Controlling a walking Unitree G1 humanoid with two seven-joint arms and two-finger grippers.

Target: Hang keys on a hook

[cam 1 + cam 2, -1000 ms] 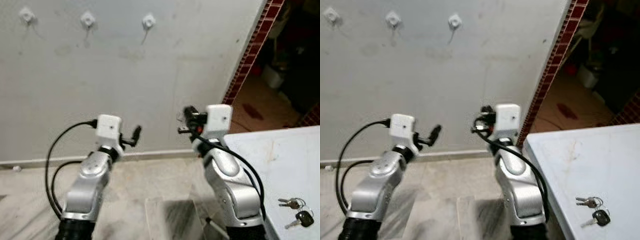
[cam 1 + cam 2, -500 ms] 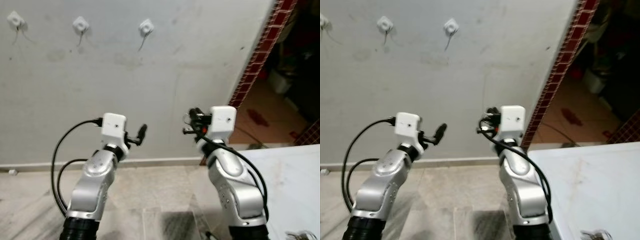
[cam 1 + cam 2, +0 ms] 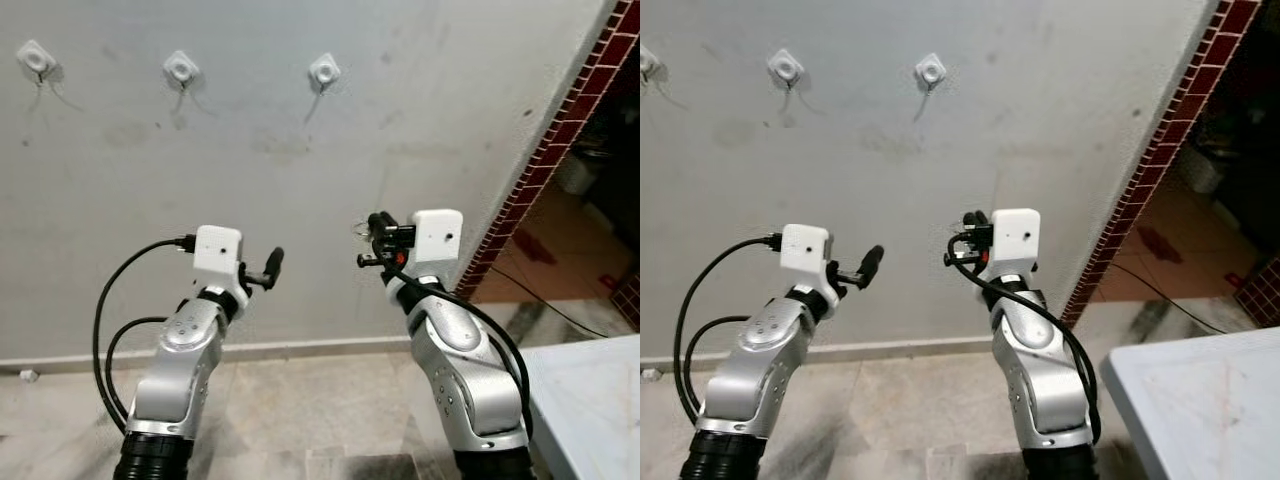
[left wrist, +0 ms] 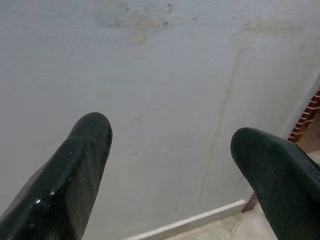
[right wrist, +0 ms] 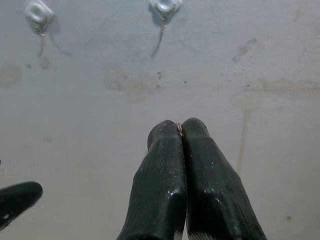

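Grey plaster wall (image 3: 420, 110), three white hooks (image 3: 324, 71) well above both grippers. Left gripper (image 4: 170, 150) spread wide, right gripper (image 5: 180, 131) pinched closed, apparently holding a small shiny ring, probably the key ring.

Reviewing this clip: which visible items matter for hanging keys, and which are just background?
Job:
wall hooks
right claw, shut
left claw, open

Background:
white table corner
red brick edging
skirting board

No readable text, no label, brand, number or sign to be made out on the wall (image 3: 300, 200), the hooks (image 3: 323, 71) or the arms
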